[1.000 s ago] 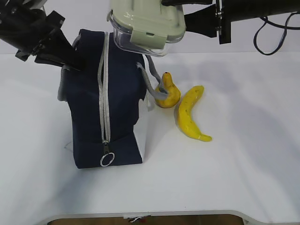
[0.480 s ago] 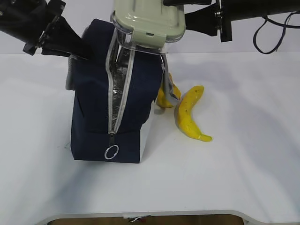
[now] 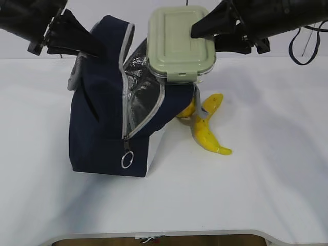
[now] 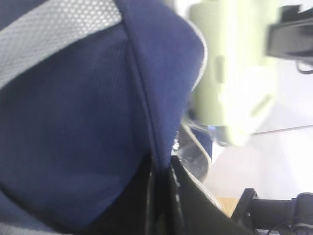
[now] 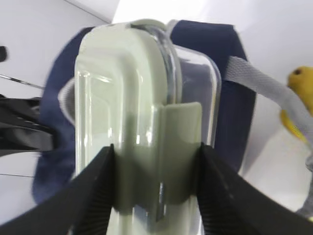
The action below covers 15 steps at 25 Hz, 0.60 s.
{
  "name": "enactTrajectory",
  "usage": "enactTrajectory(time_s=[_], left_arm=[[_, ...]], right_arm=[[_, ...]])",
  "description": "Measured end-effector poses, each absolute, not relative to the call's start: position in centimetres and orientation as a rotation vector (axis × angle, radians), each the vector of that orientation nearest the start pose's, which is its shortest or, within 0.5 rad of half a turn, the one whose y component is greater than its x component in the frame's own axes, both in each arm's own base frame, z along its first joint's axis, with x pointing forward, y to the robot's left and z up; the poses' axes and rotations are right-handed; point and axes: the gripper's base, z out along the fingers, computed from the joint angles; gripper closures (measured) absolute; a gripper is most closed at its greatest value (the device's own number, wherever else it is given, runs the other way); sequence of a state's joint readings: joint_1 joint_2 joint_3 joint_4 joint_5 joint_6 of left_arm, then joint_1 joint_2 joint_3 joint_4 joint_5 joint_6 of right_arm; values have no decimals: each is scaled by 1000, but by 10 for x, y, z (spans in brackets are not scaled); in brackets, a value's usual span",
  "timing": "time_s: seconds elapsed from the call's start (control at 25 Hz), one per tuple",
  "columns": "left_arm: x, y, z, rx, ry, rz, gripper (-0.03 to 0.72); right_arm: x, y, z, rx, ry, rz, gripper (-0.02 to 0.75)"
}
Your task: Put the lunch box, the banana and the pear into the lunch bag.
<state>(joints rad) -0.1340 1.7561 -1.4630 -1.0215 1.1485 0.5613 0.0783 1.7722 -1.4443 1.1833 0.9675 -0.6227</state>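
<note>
Your right fingers [image 5: 154, 183] clamp the clear sage-lidded lunch box [image 3: 180, 42], poised over the silver-lined mouth of the navy fabric lunch bag [image 3: 100, 128]. Left fingers [image 4: 161, 196] pinch its rim, clenched. Risk: the box catches the zipper edge and tips the bag.

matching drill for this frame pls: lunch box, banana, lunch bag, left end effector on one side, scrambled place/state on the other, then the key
Column 1
1. lunch box
2. banana
3. lunch bag
4. left end effector

Column 2
A. lying on the table right of the bag
B. shut on the bag's edge
C. held at the bag's mouth by the right end effector
D. unzipped, silver lining showing

Pairs: 1-C, 2-A, 3-D, 4-B
</note>
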Motion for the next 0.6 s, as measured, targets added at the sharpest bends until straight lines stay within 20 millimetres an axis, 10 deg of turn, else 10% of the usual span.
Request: enactTrajectory(time_s=[0.6], left_arm=[[350, -137, 317, 621, 2325, -1220, 687]], right_arm=[[379, 151, 276, -298, 2380, 1276, 356]])
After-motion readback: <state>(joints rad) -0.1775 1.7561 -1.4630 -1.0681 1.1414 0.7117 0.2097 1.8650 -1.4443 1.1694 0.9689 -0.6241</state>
